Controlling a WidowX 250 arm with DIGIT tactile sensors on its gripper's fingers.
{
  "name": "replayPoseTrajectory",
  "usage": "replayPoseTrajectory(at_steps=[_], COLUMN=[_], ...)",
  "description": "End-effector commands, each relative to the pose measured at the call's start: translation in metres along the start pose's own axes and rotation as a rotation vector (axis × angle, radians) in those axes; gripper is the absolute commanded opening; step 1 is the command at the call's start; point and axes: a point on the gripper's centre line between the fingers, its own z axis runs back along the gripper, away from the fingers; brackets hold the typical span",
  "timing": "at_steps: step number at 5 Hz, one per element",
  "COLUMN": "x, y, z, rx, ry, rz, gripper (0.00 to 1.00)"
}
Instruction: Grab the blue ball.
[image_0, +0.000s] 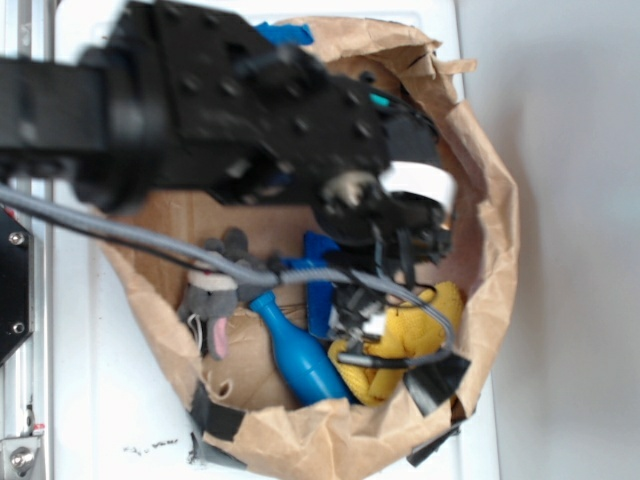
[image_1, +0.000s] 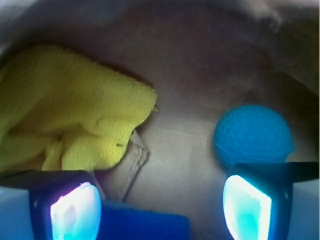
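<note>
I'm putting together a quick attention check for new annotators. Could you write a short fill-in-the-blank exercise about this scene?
1. In the wrist view, the blue ball lies just beyond the tool's ____ finger.
2. The crumpled cloth to the left of the ball is ____ in colour.
3. The toys sit inside a crumpled brown ____ bag.
4. With a wide gap between its fingers, the tool is ____.

Missing words: right; yellow; paper; open

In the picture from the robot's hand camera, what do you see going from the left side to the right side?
Yellow cloth → bare brown paper floor → blue ball. Along the bottom edge, the gripper has one finger at the left and the other at the right, spread apart.
</note>
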Motion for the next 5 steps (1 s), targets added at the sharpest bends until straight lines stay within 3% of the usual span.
replayPoseTrajectory(at_steps=[1, 3, 5], x=[0.003, 0.0, 0.003], y=[0.018, 0.041, 0.049], z=[0.035, 0.02, 0.011], rx=[0.044, 0.122, 0.138], ry=[-0.083, -0.022, -0.028], rz=[0.014, 0.086, 0.092], gripper=[1.0, 1.0, 1.0])
